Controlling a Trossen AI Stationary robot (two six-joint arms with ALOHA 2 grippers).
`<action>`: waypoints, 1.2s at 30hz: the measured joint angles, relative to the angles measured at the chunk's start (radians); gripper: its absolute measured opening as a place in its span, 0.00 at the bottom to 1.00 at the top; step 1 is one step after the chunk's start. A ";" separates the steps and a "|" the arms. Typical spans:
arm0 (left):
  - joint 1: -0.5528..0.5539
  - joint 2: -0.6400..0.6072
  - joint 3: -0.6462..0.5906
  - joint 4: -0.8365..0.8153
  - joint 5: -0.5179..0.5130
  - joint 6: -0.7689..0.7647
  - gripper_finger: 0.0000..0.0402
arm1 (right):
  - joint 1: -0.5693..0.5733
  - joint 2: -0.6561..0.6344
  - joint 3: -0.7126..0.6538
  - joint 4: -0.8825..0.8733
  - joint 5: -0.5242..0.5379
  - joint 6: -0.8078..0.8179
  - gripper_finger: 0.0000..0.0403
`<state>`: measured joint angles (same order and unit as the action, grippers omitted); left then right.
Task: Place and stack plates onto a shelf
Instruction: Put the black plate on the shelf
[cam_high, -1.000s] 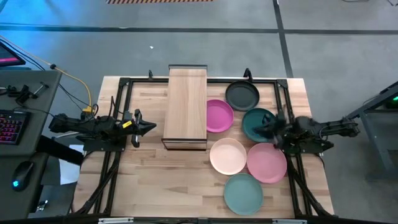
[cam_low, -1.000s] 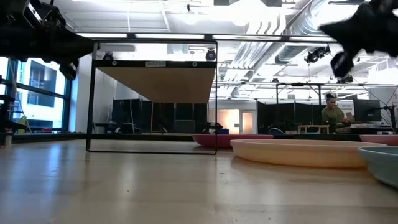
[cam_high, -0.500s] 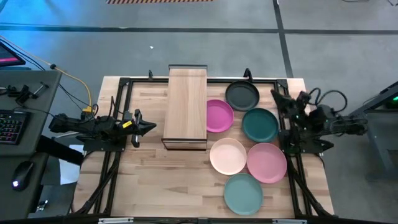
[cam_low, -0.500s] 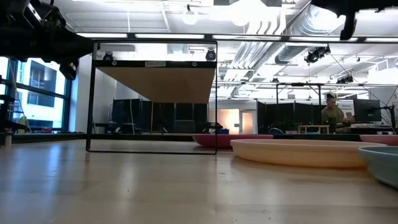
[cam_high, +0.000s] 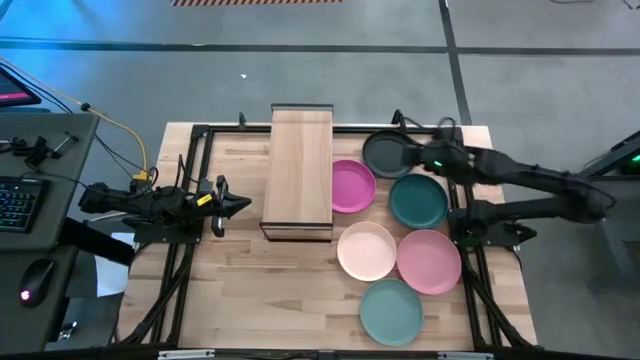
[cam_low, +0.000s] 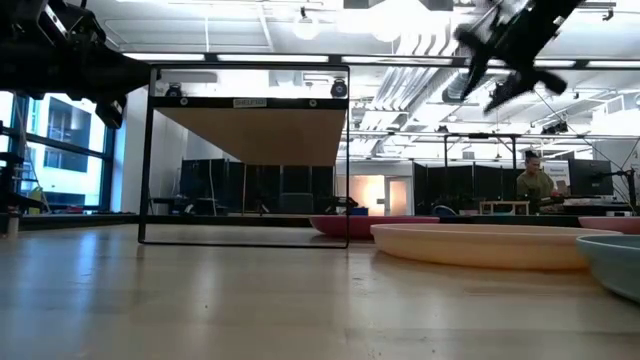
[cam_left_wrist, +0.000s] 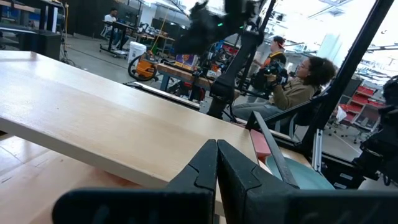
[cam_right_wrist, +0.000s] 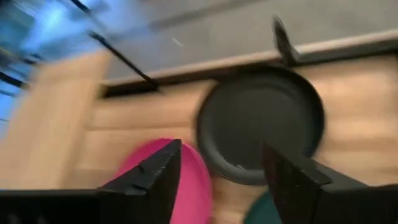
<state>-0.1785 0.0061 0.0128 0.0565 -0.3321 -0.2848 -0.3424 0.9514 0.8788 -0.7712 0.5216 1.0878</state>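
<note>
The table (cam_high: 230, 290) carries everything here, and the shelf (cam_high: 299, 170) stands bare at its far middle, just left of the plates. All six plates lie flat on the table to the shelf's right: the magenta plate (cam_high: 351, 186) touching the shelf's side, the dark grey-black plate (cam_high: 385, 153) behind it, the dark green plate (cam_high: 418, 201) beside that, then the cream plate (cam_high: 366, 250), the pink plate (cam_high: 429, 261) and the light teal plate (cam_high: 391, 311) nearest the front edge. The right claw (cam_high: 425, 160) hovers above the black plate's right rim, fingers about half open. The left claw (cam_high: 243, 204) waits left of the shelf, its fingers (cam_left_wrist: 205, 171) pressed together.
</note>
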 joint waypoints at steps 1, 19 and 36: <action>0.000 0.000 0.000 0.000 0.000 0.000 0.00 | -0.046 0.038 0.002 -0.002 -0.038 -0.011 0.55; 0.000 0.000 0.000 0.000 0.000 0.000 0.00 | -0.482 0.484 -0.011 0.029 -0.311 -0.188 0.60; 0.000 0.000 0.000 0.000 0.000 0.000 0.00 | -0.550 0.512 -0.194 0.290 -0.402 -0.048 0.46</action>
<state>-0.1785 0.0061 0.0126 0.0566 -0.3321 -0.2848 -0.8925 1.4631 0.6850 -0.4808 0.1191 1.0399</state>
